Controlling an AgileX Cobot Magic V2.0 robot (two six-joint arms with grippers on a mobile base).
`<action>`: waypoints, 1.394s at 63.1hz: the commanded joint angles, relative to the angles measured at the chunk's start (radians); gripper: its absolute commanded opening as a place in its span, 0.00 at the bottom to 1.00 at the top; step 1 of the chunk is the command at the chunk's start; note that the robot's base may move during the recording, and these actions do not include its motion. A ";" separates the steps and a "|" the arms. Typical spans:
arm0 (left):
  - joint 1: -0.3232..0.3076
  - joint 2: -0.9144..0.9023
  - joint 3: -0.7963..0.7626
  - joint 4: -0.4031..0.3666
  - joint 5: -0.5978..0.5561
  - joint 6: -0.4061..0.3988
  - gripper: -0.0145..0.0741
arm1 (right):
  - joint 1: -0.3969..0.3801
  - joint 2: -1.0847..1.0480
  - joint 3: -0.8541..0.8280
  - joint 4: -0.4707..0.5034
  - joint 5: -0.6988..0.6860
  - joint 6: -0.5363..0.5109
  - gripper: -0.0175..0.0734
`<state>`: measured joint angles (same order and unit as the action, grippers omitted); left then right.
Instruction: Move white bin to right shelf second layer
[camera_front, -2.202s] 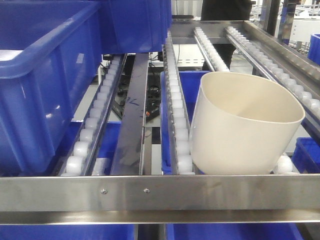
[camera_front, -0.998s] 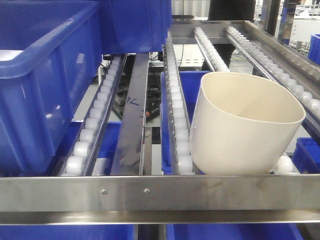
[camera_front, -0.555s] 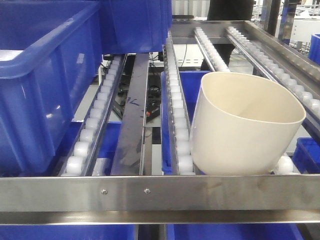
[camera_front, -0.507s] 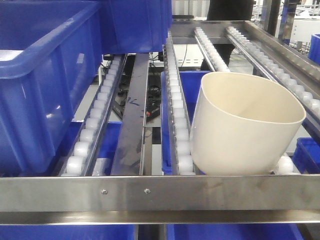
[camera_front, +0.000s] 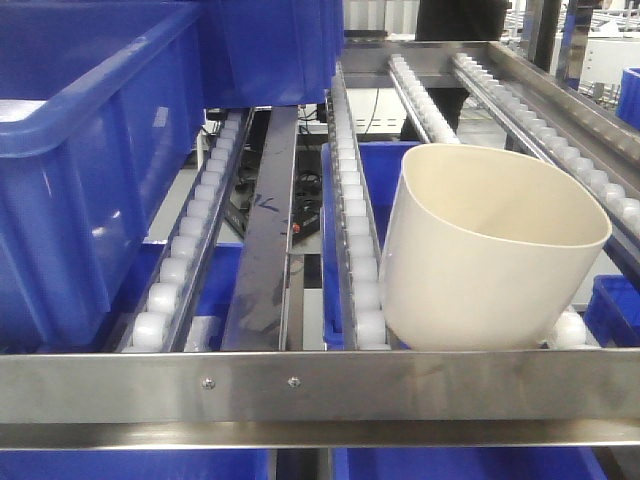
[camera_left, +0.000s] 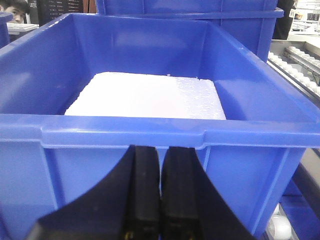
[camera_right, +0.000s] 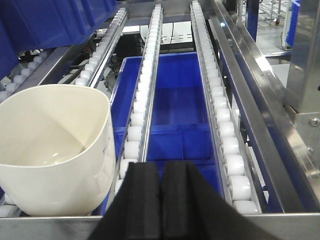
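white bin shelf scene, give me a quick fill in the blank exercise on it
1. The white bin rests on the roller rails just behind the steel front ____.
2. Inside, the white bin holds ____.
3. The left hand faces a ____ crate.
4. Both the left hand and the right hand are ____.

Missing words: bar; nothing; blue; shut

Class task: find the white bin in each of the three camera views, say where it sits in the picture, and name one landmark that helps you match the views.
Exterior front-facing: the white bin stands right of centre, on the roller rails behind the steel front bar.
Left wrist: not in view; a blue crate fills the picture.
Right wrist: lower left, beside the closed right hand.
Shared landmark: the roller rail alongside the bin.
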<state>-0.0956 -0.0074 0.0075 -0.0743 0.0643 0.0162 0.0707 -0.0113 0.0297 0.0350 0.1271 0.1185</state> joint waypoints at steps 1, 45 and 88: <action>-0.006 -0.003 0.037 -0.001 -0.084 -0.007 0.26 | -0.004 -0.019 -0.016 0.000 -0.097 -0.003 0.25; -0.006 -0.003 0.037 -0.001 -0.084 -0.007 0.26 | -0.004 -0.019 -0.016 0.000 -0.097 -0.003 0.25; -0.006 -0.003 0.037 -0.001 -0.084 -0.007 0.26 | -0.004 -0.019 -0.016 0.000 -0.097 -0.003 0.25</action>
<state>-0.0956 -0.0074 0.0075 -0.0743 0.0643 0.0162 0.0707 -0.0113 0.0297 0.0350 0.1271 0.1185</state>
